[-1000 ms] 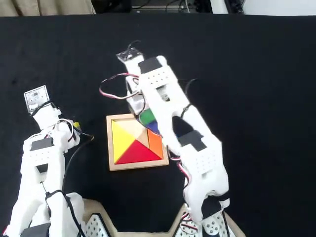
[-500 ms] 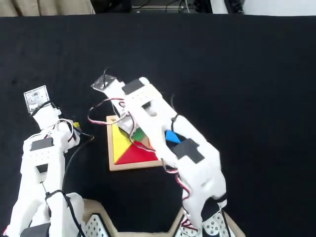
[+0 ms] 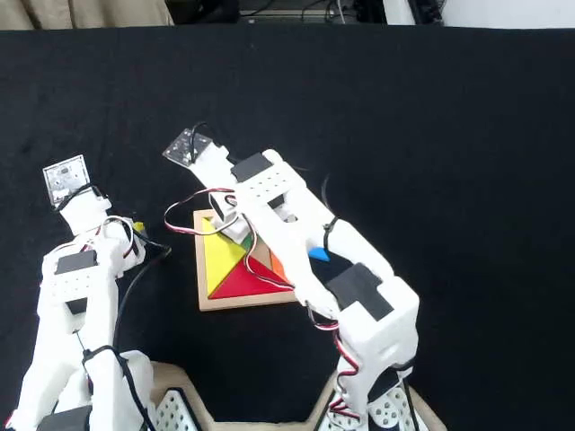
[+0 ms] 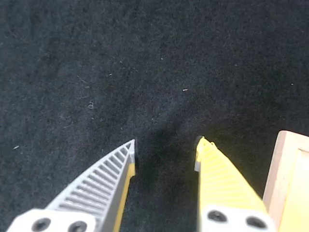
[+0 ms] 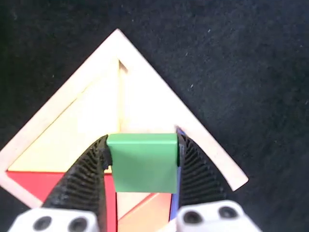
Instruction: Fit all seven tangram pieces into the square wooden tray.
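The square wooden tray [image 3: 203, 303] lies mid-table holding a yellow triangle [image 3: 218, 259], a red triangle [image 3: 241, 282] and an orange piece [image 3: 282, 268]. My right gripper [image 3: 241, 232] hangs over the tray's far part, shut on a green square piece [image 5: 142, 163] held between its black fingers [image 5: 82, 174]. Beneath it are the tray rim [image 5: 207, 145], bare tray floor and the pale yellow triangle [image 5: 72, 140]. A blue piece [image 3: 319, 254] peeks out by the tray's right edge, mostly hidden by the arm. My left gripper [image 4: 166, 145] stands open over black cloth, left of the tray [image 4: 289, 179].
Black cloth covers the table [image 3: 449, 135] on every side of the tray. The right arm's white links [image 3: 359, 287] cross the tray's right half. The arm bases [image 3: 180, 409] sit at the near edge.
The right arm swung left over the tray with the green piece, uncovering the blue piece at the tray's right edge. The left arm kept still.
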